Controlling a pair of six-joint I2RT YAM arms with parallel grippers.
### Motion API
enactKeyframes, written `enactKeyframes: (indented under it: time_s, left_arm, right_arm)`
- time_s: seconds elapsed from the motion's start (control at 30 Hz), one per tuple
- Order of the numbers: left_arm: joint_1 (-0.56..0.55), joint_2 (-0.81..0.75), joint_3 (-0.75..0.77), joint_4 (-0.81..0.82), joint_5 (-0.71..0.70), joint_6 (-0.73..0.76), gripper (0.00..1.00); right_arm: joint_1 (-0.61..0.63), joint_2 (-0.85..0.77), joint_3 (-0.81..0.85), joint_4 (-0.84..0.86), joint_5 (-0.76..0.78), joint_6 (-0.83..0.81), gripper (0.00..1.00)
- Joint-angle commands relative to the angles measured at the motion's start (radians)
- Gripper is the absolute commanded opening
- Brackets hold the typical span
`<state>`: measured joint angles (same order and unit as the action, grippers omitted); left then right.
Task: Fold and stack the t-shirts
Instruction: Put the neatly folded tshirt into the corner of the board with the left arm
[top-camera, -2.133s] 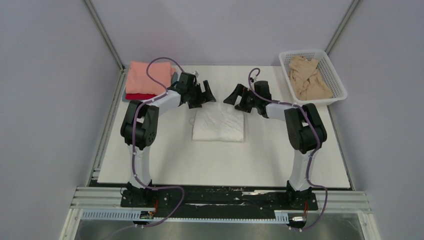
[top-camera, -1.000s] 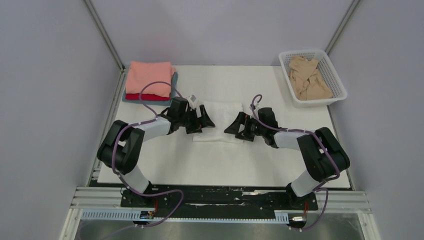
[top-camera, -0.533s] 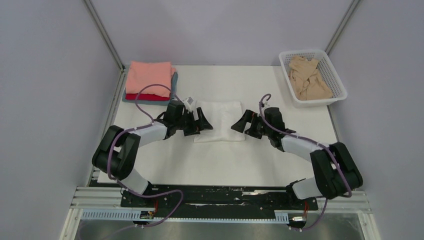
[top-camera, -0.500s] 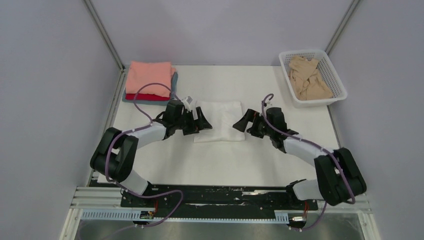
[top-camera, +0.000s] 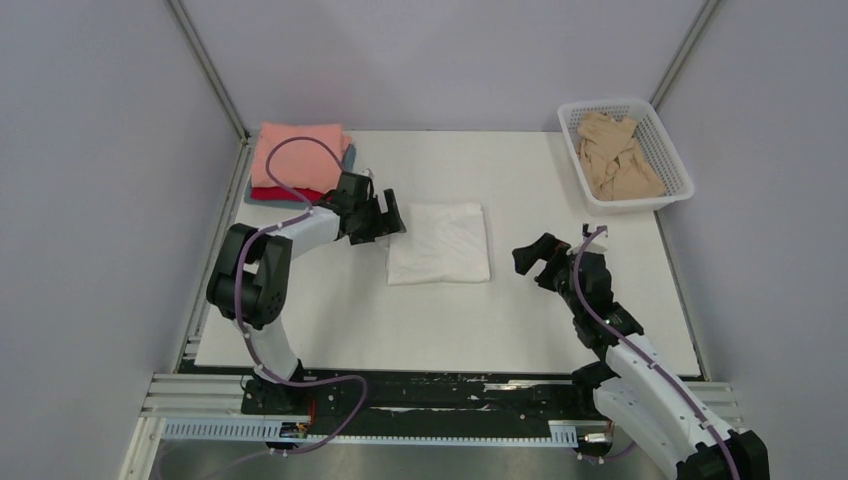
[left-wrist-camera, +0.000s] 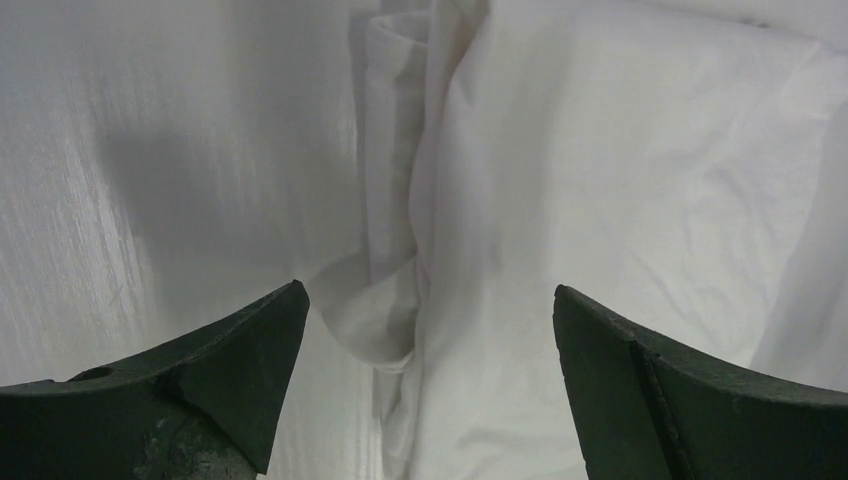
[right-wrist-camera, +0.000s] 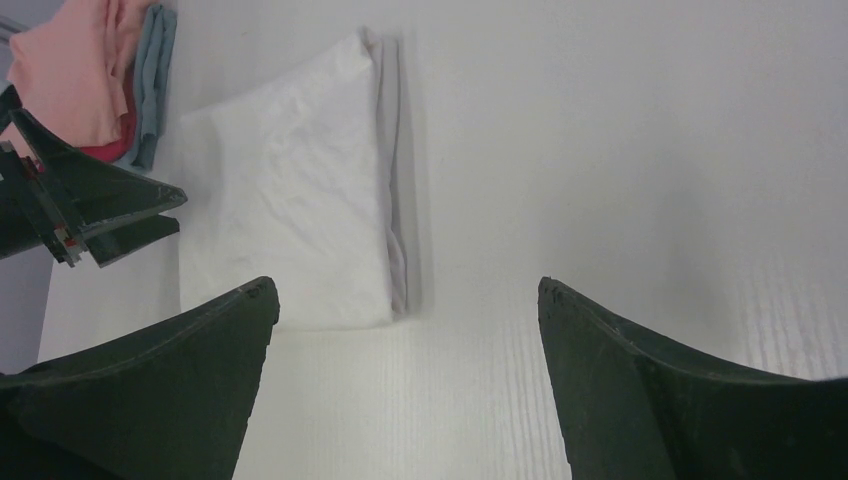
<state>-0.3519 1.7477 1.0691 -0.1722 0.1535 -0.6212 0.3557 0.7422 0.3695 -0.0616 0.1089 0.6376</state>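
White cotton, folded into a neat near-square pad: that is the white t-shirt, lying flat in the middle of the white table. A moment ago both arms were crowded against its left and right sides. The right arm has now drawn well back toward the near edge, and the right gripper hangs clear of the cloth with its jaws spread and nothing between them. The left gripper has shifted to the shirt's far left corner, jaws also wide apart and empty. Its wrist camera shows the bunched left edge lying between the fingers, with a small lobe of cloth poking out onto the table. I cannot tell whether the fingers touch it. With both grippers off the cloth, the folding looks finished, and moving the shirt to the stack seems to be what remains. From above the pad looks slightly longer left to right, though the slanted view makes that uncertain. Its layered edges face right. The stack sits at the far left corner, close to the left gripper: a salmon-pink shirt on a red one over a grey-blue one. A crumpled beige shirt waits in the white lattice basket at far right.
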Motion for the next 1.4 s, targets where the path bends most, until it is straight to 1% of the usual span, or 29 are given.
enactKeyframes:
  time_s: [0.0,0.1,0.17,0.23,0.33,0.37,0.5,0.53,0.57,0.63,0.67,0.7,0.73,0.77,0.83,0.9,0.93,1.0,1.03,1.07,1.1,1.13,1.17,1.27,1.3,1.37]
  left_arm:
    - [-0.001,0.067,0.053,-0.057,-0.003,0.036,1.0]
    - [-0.007,0.112,0.057,-0.046,0.033,0.026,1.0]
    - [-0.019,0.128,0.06,-0.039,0.034,0.026,1.0]
    - [-0.05,0.144,0.067,-0.044,0.023,0.026,0.98]
    - [-0.091,0.178,0.098,-0.081,-0.011,0.024,0.92]
    - [-0.111,0.185,0.103,-0.102,-0.045,0.021,0.9]
    - [-0.171,0.227,0.159,-0.172,-0.166,-0.009,0.78]
    - [-0.18,0.247,0.171,-0.187,-0.191,-0.022,0.7]
    - [-0.193,0.26,0.199,-0.218,-0.229,-0.027,0.64]
    - [-0.205,0.297,0.24,-0.254,-0.256,-0.034,0.41]
    - [-0.206,0.318,0.254,-0.265,-0.262,-0.038,0.35]
    - [-0.208,0.326,0.276,-0.283,-0.278,-0.04,0.26]
    - [-0.208,0.335,0.286,-0.289,-0.289,-0.04,0.21]
    - [-0.208,0.338,0.3,-0.294,-0.319,-0.038,0.1]
    - [-0.208,0.339,0.326,-0.308,-0.373,-0.015,0.0]
    - [-0.208,0.33,0.351,-0.318,-0.447,0.046,0.0]
    - [-0.208,0.316,0.358,-0.306,-0.509,0.066,0.0]
    - [-0.202,0.285,0.365,-0.252,-0.587,0.158,0.0]
    - [-0.198,0.274,0.362,-0.228,-0.607,0.236,0.0]
    - [-0.186,0.252,0.359,-0.173,-0.62,0.278,0.0]
    - [-0.179,0.23,0.353,-0.146,-0.624,0.361,0.0]
    - [-0.163,0.221,0.35,-0.098,-0.636,0.401,0.0]
    - [-0.155,0.206,0.351,-0.077,-0.643,0.477,0.0]
    - [-0.109,0.187,0.359,0.031,-0.665,0.62,0.0]
    - [-0.099,0.186,0.365,0.046,-0.664,0.677,0.0]
    - [-0.069,0.196,0.4,0.074,-0.681,0.746,0.0]
  right_arm:
    - [-0.003,-0.067,-0.005,-0.027,0.071,-0.005,1.0]
    - [-0.003,-0.068,-0.005,-0.031,0.083,-0.01,1.0]
    - [-0.003,-0.062,-0.005,-0.033,0.088,-0.011,1.0]
    - [-0.002,-0.049,-0.007,-0.033,0.108,-0.013,1.0]
    - [-0.003,-0.027,-0.008,-0.033,0.144,-0.019,1.0]
    - [-0.002,-0.023,-0.008,-0.033,0.145,-0.018,1.0]
    - [-0.003,-0.01,-0.006,-0.033,0.15,-0.017,1.0]
    - [-0.003,-0.01,-0.007,-0.033,0.15,-0.016,1.0]
    - [-0.003,-0.01,-0.007,-0.033,0.15,-0.016,1.0]
    - [-0.003,-0.011,-0.01,-0.033,0.149,-0.016,1.0]
    - [-0.002,-0.013,-0.009,-0.033,0.149,-0.017,1.0]
    - [-0.002,-0.015,-0.011,-0.033,0.149,-0.017,1.0]
    - [-0.003,-0.017,-0.013,-0.033,0.151,-0.017,1.0]
    - [-0.002,-0.018,-0.012,-0.033,0.152,-0.019,1.0]
    - [-0.003,-0.023,-0.012,-0.034,0.155,-0.019,1.0]
    - [-0.002,-0.028,-0.014,-0.032,0.16,-0.02,1.0]
    - [-0.003,-0.028,-0.014,-0.031,0.162,-0.02,1.0]
    - [-0.003,-0.026,-0.015,-0.025,0.159,-0.023,1.0]
    - [-0.003,-0.023,-0.014,-0.021,0.156,-0.025,1.0]
    - [-0.002,-0.02,-0.013,-0.019,0.151,-0.027,1.0]
    - [-0.003,-0.018,-0.013,-0.015,0.146,-0.028,1.0]
    - [-0.002,-0.015,-0.013,-0.012,0.144,-0.03,1.0]
    - [-0.002,-0.014,-0.013,-0.01,0.142,-0.031,1.0]
    - [-0.003,-0.01,-0.014,0.001,0.148,-0.035,1.0]
    - [-0.002,-0.008,-0.016,0.005,0.149,-0.035,1.0]
    - [-0.003,-0.002,-0.019,0.018,0.151,-0.037,1.0]
